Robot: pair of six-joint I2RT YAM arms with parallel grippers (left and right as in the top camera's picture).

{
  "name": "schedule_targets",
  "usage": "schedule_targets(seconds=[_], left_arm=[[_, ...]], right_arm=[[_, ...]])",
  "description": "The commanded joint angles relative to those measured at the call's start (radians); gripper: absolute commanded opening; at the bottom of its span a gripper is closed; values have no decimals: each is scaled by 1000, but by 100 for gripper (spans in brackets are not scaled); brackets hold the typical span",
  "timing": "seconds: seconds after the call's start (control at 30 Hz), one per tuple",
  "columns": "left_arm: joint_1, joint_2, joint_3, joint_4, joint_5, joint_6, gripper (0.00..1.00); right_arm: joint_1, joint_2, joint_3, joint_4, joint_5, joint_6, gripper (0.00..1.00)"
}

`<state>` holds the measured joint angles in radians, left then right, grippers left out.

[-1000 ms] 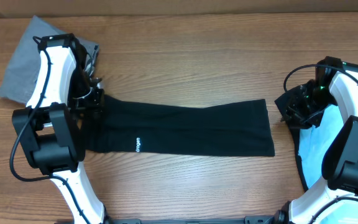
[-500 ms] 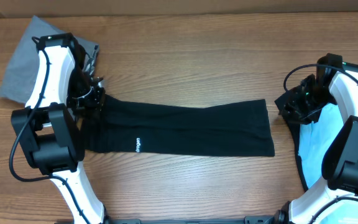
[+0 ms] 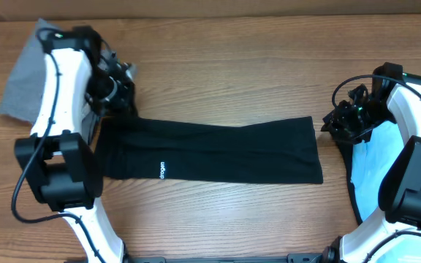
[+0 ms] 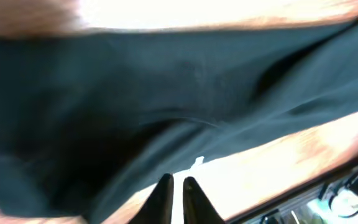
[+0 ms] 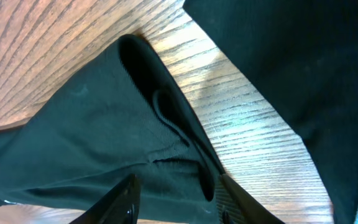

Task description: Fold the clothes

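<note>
Nearest to the robot's side, the black shirt [image 3: 218, 150] lies flat on the wooden worktop [image 3: 232, 73]. It is a long narrow band, folded along its length, with its small white logo [image 3: 162, 170] at the near edge toward the left. At the near right, the light blue tee [image 3: 375, 172] lies partly covered by the right arm [image 3: 415, 124]. Some more black cloth is just beside it (whether this belongs to the shirt, I cannot tell).

A little farther, the right end effector [image 5: 182, 200] hangs just beyond the right end of the shirt. Its fingers [image 5: 124, 198] are spread apart over a raised fold of black cloth, and I cannot tell if they touch it. On the left, the left end effector [image 4: 178, 196] is above the far left corner of the shirt, with its fingers pressed together and no cloth seen between them. Farthest, at the far left corner, the grey trousers [image 3: 24, 80] lie partly under the left arm [image 3: 61, 95].
</note>
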<state>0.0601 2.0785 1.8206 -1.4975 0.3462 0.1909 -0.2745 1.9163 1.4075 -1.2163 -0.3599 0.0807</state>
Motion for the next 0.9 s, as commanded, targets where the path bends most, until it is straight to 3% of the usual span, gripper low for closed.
schedule_targets(seconds=[0.0,0.27,0.4,0.57,0.7,0.87], left_arm=[[-31,-6,-156,56,-76,-71,8],[25,-6,-492,258,-256,-212,4],[101,-6,-515,283,-274,-221,4],[144,-6,-515,306,-245,-213,4],[145,-6,-515,321,-245,-202,5],[143,-6,-509,325,-230,-201,4]], right_arm=[[-2,-37,19,3,-12,-10,45],[-2,-37,19,35,11,-3,56],[-2,-37,11,56,29,-3,67],[-2,-37,-42,114,27,-3,74],[8,-36,-109,155,-75,-92,66],[48,-35,-202,195,-96,-97,63]])
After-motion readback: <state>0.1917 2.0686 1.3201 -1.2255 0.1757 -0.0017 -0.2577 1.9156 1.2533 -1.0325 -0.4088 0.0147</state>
